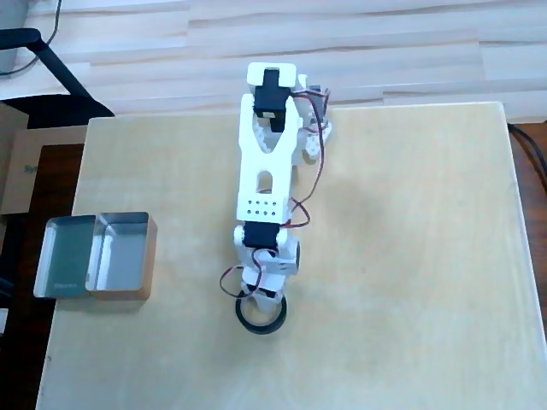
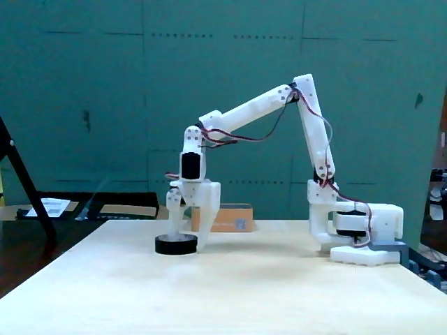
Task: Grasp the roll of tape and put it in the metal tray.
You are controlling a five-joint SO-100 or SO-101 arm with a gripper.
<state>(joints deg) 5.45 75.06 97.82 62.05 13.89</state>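
My claw [image 2: 184, 240] stood spread astride one roll of tape [image 1: 261, 315] — one metal tray [image 1: 96, 254] sat well apart.

I note a black tape [image 1: 261, 323] ring, a silver tray [image 1: 94, 266] with one tan side, and a white arm [image 2: 244, 115] with black servos and red wiring, all on a pale wood-grain desk [image 1: 410, 256] against a teal wall [image 2: 91, 98].
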